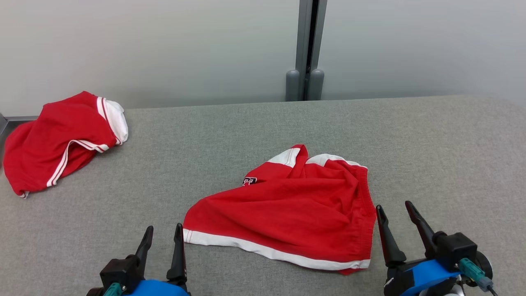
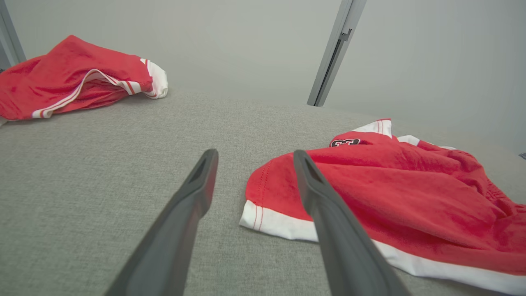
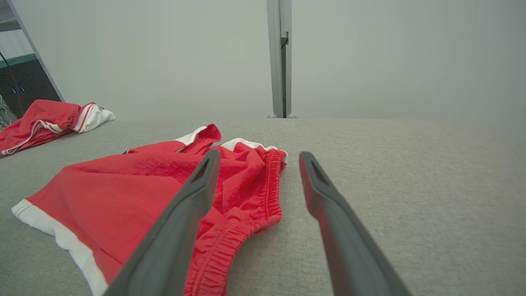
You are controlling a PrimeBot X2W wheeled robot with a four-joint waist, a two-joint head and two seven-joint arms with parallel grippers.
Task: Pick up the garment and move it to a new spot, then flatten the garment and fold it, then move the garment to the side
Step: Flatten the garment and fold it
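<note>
Red shorts (image 1: 287, 213) lie rumpled at lower center on the grey table (image 1: 431, 144). Both grippers, left (image 1: 163, 231) and right (image 1: 393, 206), stand apart, empty. More red shorts (image 1: 57, 139) sit upper left.

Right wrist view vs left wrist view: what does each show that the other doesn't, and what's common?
Right wrist: the open right gripper, the elastic waistband laid out plainly, a dark cabinet at far left.
Left wrist: the open left gripper, the black logo patch shown clearly, the white hem corner close ahead.
Shared: the red shorts, the second red garment, the grey table, the wall post.
</note>
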